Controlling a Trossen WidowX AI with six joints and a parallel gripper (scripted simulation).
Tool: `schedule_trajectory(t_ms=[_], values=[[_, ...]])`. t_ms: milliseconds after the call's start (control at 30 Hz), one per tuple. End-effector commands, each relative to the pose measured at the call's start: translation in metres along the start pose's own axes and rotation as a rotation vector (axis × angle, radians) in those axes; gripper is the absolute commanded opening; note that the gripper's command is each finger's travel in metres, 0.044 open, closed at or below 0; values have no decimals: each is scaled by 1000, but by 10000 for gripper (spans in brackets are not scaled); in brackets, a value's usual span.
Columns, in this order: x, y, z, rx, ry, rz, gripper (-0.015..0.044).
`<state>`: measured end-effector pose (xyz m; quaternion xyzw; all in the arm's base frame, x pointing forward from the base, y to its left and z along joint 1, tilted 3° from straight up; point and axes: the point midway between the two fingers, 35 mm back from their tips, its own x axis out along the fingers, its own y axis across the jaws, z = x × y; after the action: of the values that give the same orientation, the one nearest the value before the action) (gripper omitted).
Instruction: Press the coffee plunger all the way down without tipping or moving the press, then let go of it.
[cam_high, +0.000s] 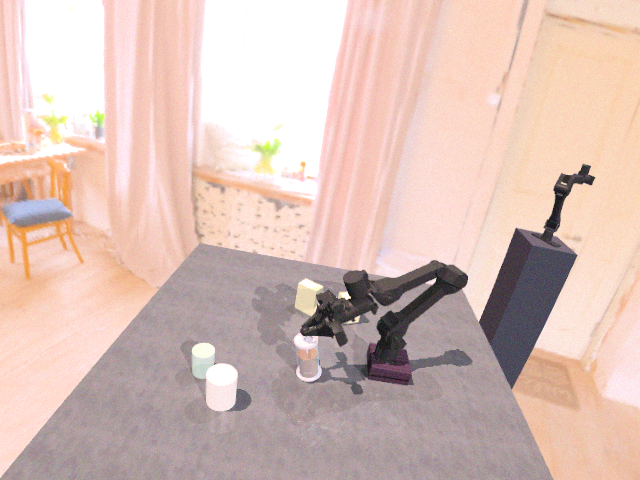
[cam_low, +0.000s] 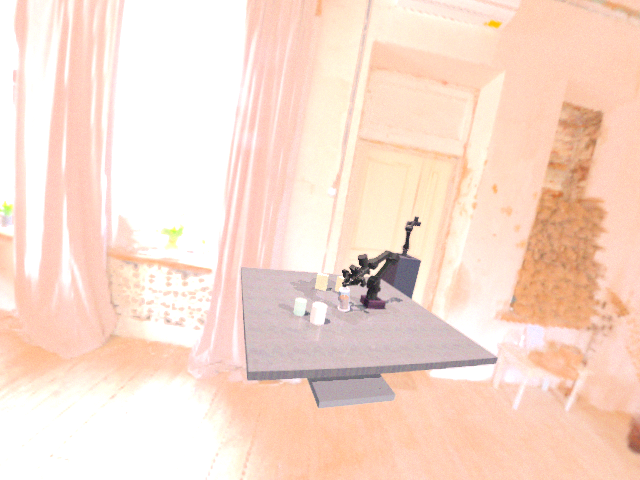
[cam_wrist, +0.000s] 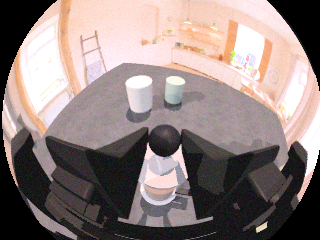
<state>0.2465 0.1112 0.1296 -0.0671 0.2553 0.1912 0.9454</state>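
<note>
The coffee press (cam_high: 308, 361) (cam_low: 344, 301) stands upright on the dark grey table, a clear cylinder with a white lid and white base ring and brown contents. Its lower part (cam_wrist: 159, 192) shows below the fingers in the wrist view. My gripper (cam_high: 305, 332) (cam_wrist: 164, 133) is shut on the black round plunger knob (cam_wrist: 165, 140), which sits between the two fingertips. The fingers are just above the lid, tilted downward. In the top and exterior views the fingers hide the knob, and how much plunger rod shows is too small to tell.
A white cup (cam_high: 221, 387) (cam_low: 318, 313) (cam_wrist: 140, 94) and a pale green cup (cam_high: 203, 360) (cam_low: 300, 306) (cam_wrist: 174, 90) stand beyond the press. A pale yellow block (cam_high: 308, 297) (cam_low: 321, 282) stands behind it, with another pale yellow object (cam_high: 352, 316) partly behind the arm.
</note>
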Motion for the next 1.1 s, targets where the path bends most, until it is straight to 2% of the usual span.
schedule_trajectory(t_ms=[0, 367, 767, 933, 1067], values=[[4, 0, -5, -9, 24, 0, 113], [1, 0, 0, 0, 0, 0, 113], [1, 0, 0, 0, 0, 0, 428], [-3, 0, 5, -1, 2, 0, 440], [-28, 2, 28, -4, 13, 1, 440]])
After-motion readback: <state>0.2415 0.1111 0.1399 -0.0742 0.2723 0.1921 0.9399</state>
